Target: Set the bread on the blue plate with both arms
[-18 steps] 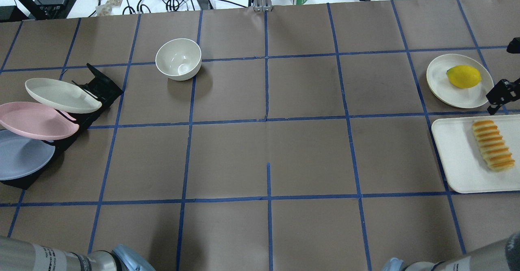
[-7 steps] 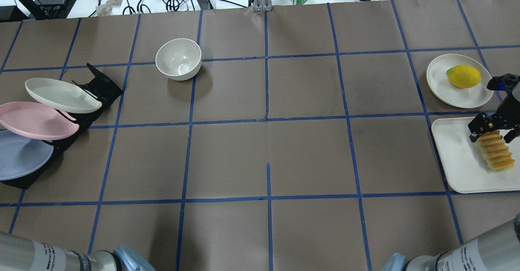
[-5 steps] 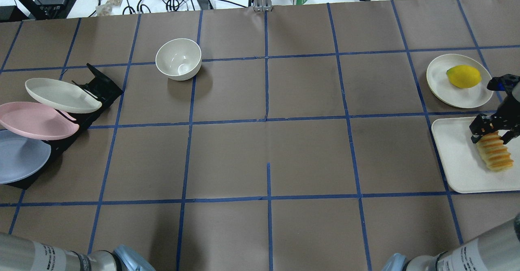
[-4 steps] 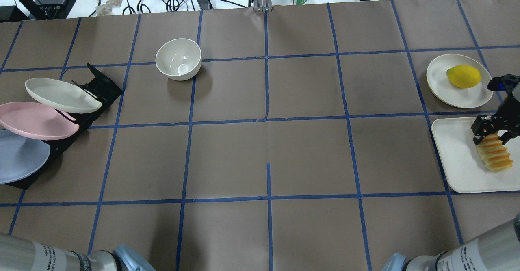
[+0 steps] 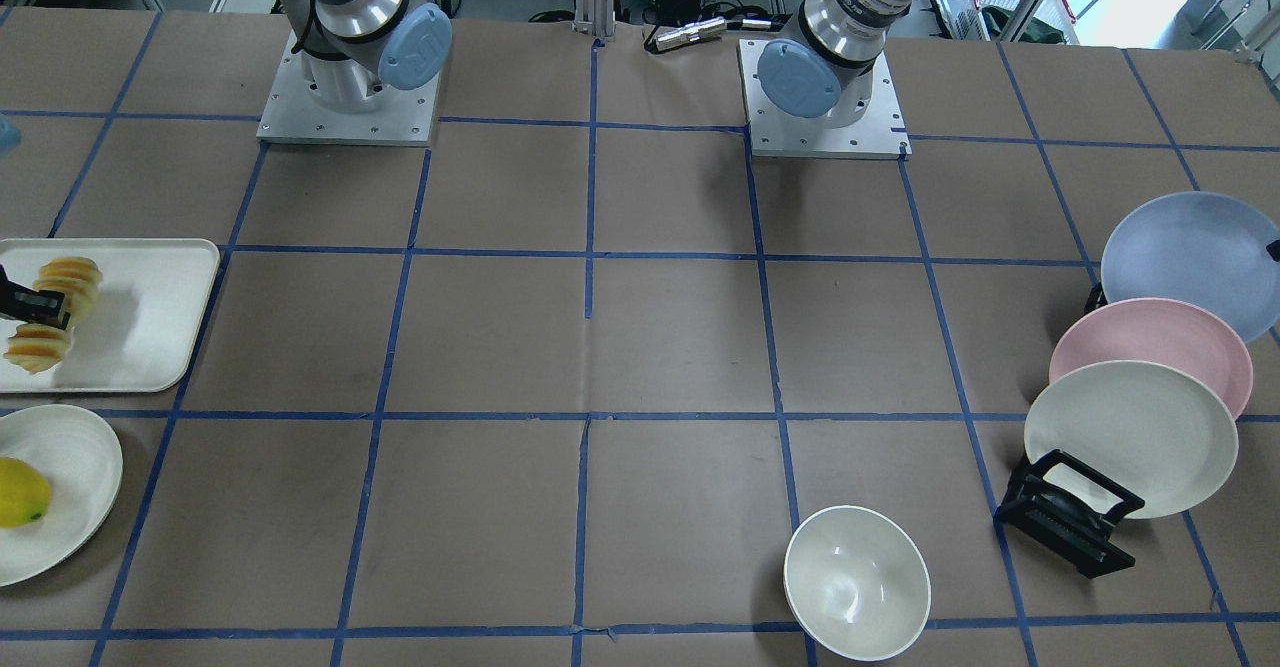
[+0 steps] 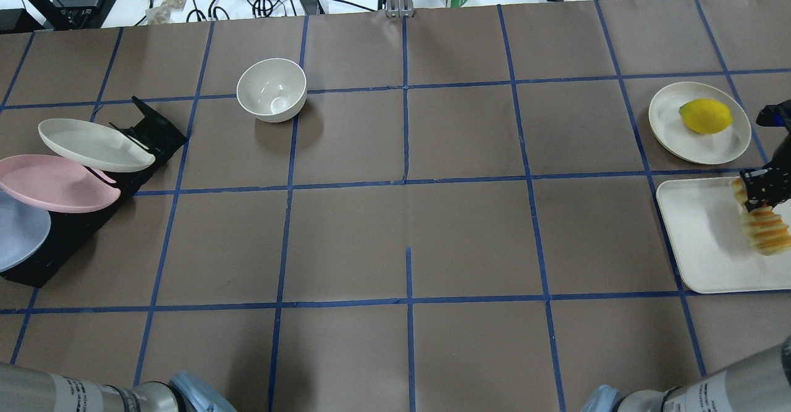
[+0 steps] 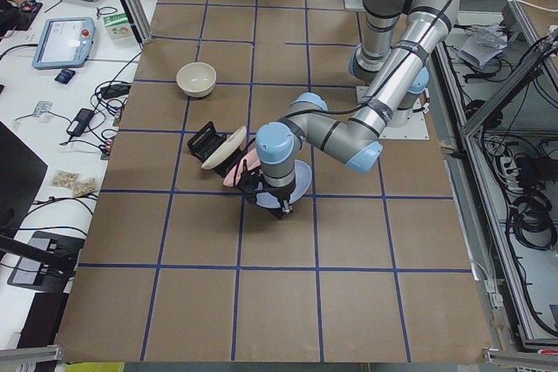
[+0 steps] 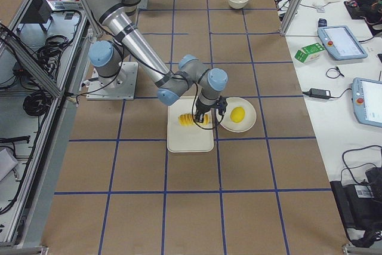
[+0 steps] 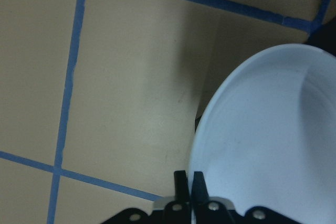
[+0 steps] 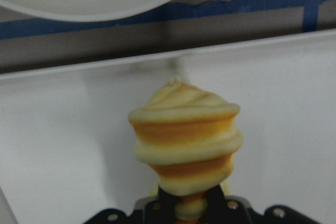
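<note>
The right hand (image 10: 189,203) is clamped onto the bread (image 10: 186,140). Its two fingers press the loaf's sides partway along, and the ridged end sticks out past them above the white tray (image 10: 63,150). From overhead the loaf lies over the tray's right part; whether it touches the tray I cannot tell.

The left hand (image 9: 189,181) has its fingers pinched nearly together on the rim of the blue plate (image 9: 262,140). That plate leans tilted at the near end of a black rack (image 6: 154,131), by the left edge of the surface (image 6: 469,239).

Behind it in the rack lean a pink plate (image 6: 55,183) and then a white plate (image 6: 93,145). Beyond the tray a lemon (image 6: 706,116) sits on a round dish (image 6: 680,131). Farthest out stands a white bowl (image 6: 272,89).
</note>
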Available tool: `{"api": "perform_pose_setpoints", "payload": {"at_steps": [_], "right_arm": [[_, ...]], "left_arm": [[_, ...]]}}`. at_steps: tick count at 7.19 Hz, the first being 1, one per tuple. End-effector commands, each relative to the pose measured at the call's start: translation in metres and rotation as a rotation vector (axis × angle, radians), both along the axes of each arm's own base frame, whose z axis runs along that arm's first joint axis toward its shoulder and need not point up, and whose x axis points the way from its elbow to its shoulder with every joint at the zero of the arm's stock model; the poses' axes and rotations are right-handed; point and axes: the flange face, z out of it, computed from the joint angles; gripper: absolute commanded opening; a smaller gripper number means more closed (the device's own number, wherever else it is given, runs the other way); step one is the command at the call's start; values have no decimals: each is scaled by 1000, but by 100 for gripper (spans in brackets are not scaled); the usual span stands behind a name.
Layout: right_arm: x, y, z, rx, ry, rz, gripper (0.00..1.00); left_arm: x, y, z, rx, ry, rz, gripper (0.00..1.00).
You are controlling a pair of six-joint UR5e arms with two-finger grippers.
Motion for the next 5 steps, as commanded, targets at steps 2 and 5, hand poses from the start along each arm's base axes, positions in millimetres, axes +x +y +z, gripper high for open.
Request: {"api": "perform_pose_setpoints", "payload": {"at_steps": [2,5], "right_arm": [[11,-4,51,-13,-34,9,0],[72,-17,112,-24,-45,-53,0]], "left_arm": [[-22,22,64,43,26,-12,0],[-101,8,93,-22,156,-49,0]]}}
